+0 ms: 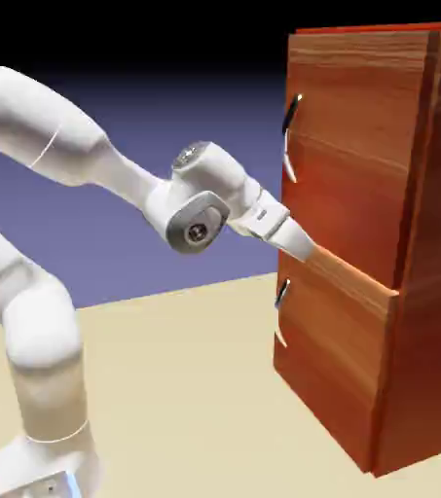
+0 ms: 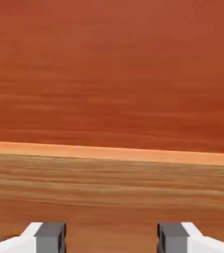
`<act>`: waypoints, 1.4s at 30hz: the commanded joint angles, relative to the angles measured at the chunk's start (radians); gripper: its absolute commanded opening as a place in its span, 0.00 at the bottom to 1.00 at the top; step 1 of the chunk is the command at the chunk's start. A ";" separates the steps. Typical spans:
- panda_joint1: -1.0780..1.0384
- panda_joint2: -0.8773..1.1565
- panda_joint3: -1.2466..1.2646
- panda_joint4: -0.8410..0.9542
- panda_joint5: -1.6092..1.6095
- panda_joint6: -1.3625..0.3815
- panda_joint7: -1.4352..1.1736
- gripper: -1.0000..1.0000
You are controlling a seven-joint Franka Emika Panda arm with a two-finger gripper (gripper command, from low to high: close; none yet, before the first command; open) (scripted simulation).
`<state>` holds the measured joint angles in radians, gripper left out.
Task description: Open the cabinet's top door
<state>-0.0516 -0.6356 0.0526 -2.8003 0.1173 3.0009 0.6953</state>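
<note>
The cabinet [image 1: 414,243] is a tall reddish-brown wood box at the exterior view's right. Its top door [image 1: 350,165] carries a curved silver-and-black handle [image 1: 289,136] near its left edge. My gripper [image 1: 305,246] is against the cabinet's front at the seam between the top door and the shorter lower panel [image 1: 331,360], well below the handle. In the hand view, wood grain fills the picture, with a pale seam line [image 2: 112,153] across it. The gripper [image 2: 111,239] is open, with only wood showing between the grey fingertips [image 2: 50,236]. No handle shows in the hand view.
The lower panel has its own small silver handle [image 1: 280,313]. The cabinet stands on a beige table [image 1: 185,389]. The white arm [image 1: 68,146] arches in from the exterior view's left.
</note>
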 commanded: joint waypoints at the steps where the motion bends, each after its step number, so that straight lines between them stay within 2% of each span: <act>1: -0.024 -0.024 0.020 0.004 0.044 -0.013 -0.017 0.50; 42: -0.990 -1.021 0.819 0.151 1.827 -0.562 -0.711 0.50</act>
<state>-1.0421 -1.6564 0.8717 -2.6496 1.9442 2.4393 -0.0161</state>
